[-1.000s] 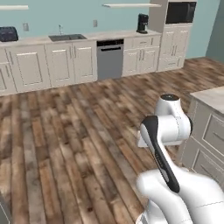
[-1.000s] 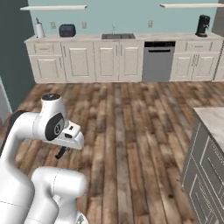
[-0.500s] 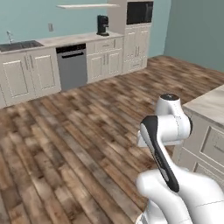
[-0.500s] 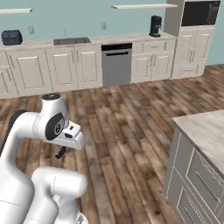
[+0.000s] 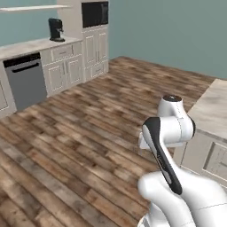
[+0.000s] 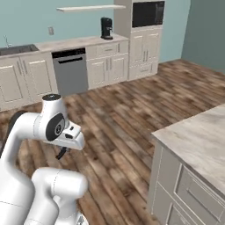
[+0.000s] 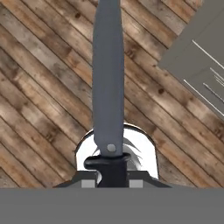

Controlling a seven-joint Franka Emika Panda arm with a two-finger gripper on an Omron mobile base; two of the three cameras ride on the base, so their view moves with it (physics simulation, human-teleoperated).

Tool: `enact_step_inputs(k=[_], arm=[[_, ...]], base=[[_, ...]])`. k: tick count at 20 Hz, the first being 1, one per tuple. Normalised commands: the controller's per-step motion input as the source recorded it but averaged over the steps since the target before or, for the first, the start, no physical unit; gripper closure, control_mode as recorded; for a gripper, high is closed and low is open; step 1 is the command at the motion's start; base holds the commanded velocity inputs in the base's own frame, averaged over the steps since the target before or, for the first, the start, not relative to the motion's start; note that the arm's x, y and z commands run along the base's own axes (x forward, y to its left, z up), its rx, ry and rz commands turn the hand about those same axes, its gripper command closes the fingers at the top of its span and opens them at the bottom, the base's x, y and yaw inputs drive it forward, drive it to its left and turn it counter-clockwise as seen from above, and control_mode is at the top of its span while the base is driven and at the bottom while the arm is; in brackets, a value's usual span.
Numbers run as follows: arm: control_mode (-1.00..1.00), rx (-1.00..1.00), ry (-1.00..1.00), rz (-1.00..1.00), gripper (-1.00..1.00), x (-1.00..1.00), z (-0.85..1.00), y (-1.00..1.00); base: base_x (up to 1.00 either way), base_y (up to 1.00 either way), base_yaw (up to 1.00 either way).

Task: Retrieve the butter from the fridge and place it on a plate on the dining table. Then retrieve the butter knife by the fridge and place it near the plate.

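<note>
The gripper (image 7: 112, 181) points down at the floor, tucked in close under the folded arm, and it looks clamped on the butter knife (image 7: 107, 78). I hedge a little, since the fingers themselves are mostly hidden at the bottom of the hand view. There the knife runs straight away from the hand as a long slim grey strip, its dark end seated at the hand and a small round rivet just above that. It hangs over the bare wood floor (image 7: 43, 83) and touches nothing else. In the right base view the gripper (image 6: 61, 153) is just a small dark shape under the white wrist, above the planks; I cannot make out the knife there.

A corner of an island counter (image 7: 199, 57) with grey drawer fronts sits near the knife's side in the hand view, apart from it. From the right base view the same island (image 6: 197, 138) has a pale marbled top and stands just right of the robot; in the left base view its edge (image 5: 213, 108) shows behind the arm.

Along the far wall runs a counter over cream cabinets (image 6: 107, 68). A grey dishwasher (image 6: 70, 72) is set in under it, and a black coffee machine (image 6: 106, 28) stands on the counter's right end. Beside that, a tall cabinet holds a black microwave (image 6: 148, 13). A sink (image 6: 15, 49) sits toward the counter's left end, and a shelf (image 6: 85, 8) hangs above.
</note>
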Motion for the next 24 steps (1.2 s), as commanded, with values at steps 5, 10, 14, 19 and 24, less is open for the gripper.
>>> enact_step_inputs(k=[5,10,14,19,24], arm=[[1.0,0.0,0.0,0.0,1.0,0.0,0.0,0.0],[1.0,0.0,0.0,0.0,1.0,0.0,0.0,0.0],[1.0,0.0,0.0,0.0,1.0,0.0,0.0,0.0],[1.0,0.0,0.0,0.0,1.0,0.0,0.0,0.0],[1.0,0.0,0.0,0.0,1.0,0.0,0.0,0.0]], base=[[1.0,0.48,-0.55],[0.99,0.69,-0.6],[0.94,0.69,-0.62],[0.91,0.73,-0.62],[0.91,0.72,-0.62]])
